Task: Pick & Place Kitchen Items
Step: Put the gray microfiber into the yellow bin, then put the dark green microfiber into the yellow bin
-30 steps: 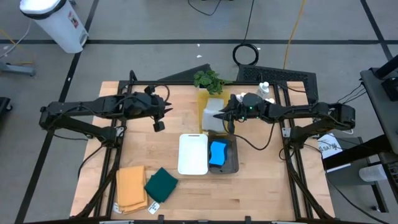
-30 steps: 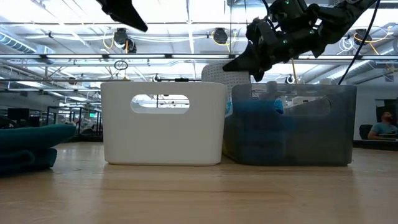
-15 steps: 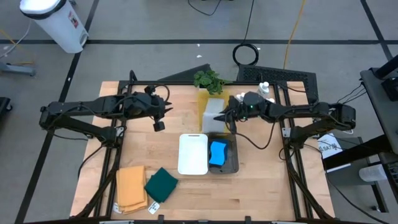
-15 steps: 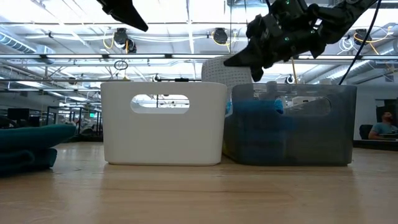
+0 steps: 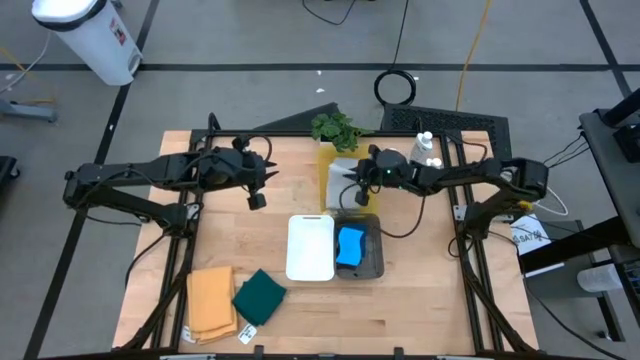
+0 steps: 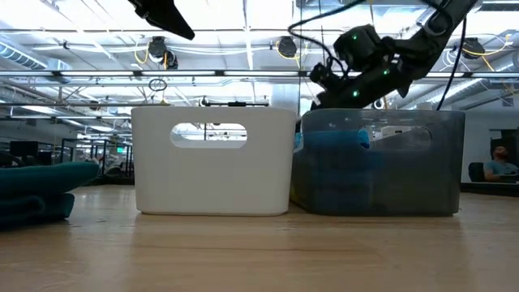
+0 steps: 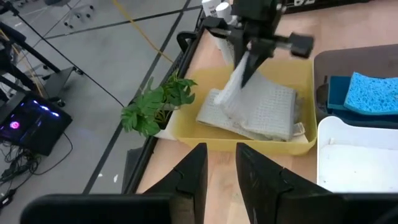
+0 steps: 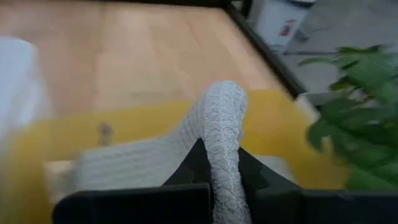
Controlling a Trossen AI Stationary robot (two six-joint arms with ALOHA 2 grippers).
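Note:
A grey waffle cloth lies in a yellow tray at the table's far middle, and my right gripper is shut on a pulled-up part of it. Nearer the front edge a white bin and a dark grey bin stand side by side, the grey one with a blue sponge inside. An orange-tan cloth and a dark green cloth lie at the near left. My left gripper hangs open over the table's left half, with nothing between its fingers. My right gripper pinches a raised fold of the grey cloth between its two fingers. It comes from the table's right, slanting down. The fold stands up to the fingers, while the rest of the cloth lies flat in the yellow tray.
A leafy plant stands just beyond the tray's far edge. White capped bottles stand at the far right beside the right arm. Bare wood lies between the left arm and the bins.
My right gripper has sunk toward the yellow tray, reached a little toward the table's left and rolled at the wrist, staying shut on the grey cloth. The cloth has come down with it, out of sight behind the bins in the low view.

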